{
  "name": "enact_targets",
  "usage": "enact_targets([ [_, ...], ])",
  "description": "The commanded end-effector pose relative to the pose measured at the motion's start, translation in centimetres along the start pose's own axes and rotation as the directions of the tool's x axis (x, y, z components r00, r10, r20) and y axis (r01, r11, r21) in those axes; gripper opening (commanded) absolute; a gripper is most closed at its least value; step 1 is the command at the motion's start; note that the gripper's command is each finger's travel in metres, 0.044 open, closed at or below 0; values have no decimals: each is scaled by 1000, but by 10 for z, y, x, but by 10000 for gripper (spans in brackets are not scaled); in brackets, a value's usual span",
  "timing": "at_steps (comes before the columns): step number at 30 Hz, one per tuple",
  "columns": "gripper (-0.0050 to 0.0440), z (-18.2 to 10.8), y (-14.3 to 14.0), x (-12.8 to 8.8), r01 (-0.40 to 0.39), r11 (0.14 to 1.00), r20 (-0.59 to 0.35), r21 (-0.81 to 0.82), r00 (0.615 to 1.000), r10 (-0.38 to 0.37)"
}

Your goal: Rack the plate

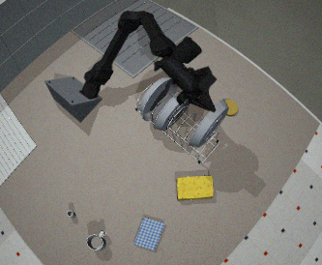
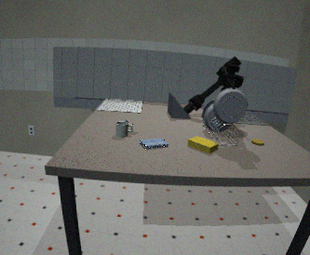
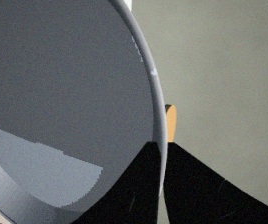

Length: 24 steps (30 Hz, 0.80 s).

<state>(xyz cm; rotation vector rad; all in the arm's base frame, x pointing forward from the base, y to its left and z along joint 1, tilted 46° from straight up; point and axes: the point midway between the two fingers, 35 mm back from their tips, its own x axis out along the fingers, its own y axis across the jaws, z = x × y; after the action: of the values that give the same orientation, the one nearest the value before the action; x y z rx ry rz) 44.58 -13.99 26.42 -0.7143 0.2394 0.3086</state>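
The wire dish rack (image 1: 185, 127) stands on the counter; it also shows in the exterior view (image 2: 223, 128). Two grey plates (image 1: 154, 95) (image 1: 170, 110) stand upright in its far slots. My gripper (image 1: 208, 102) is shut on the top rim of a third grey plate (image 1: 209, 123), held upright at the rack's near end (image 2: 230, 105). In the wrist view the plate (image 3: 61, 90) fills the left side and its thin rim runs between my two dark fingers. I cannot tell whether its lower edge rests in a slot.
An orange disc (image 1: 231, 107) lies just beyond the rack. A yellow sponge (image 1: 195, 188), a blue checked cloth (image 1: 149, 233), a metal mug (image 1: 97, 240) and a small cup (image 1: 71, 213) lie toward the front. The arm's grey base (image 1: 73, 97) stands left of the rack.
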Motion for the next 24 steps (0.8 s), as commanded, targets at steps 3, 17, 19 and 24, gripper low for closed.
enact_targets([
  [3,0,1,1,-1,11,1000,-1,-4,1000,-11],
  [17,0,1,8,2,12,1000,-1,-4,1000,-12],
  [19,0,1,9,2,12,1000,-1,-4,1000,-12],
  [24,0,1,11,4,12,1000,0,-4,1000,-12],
])
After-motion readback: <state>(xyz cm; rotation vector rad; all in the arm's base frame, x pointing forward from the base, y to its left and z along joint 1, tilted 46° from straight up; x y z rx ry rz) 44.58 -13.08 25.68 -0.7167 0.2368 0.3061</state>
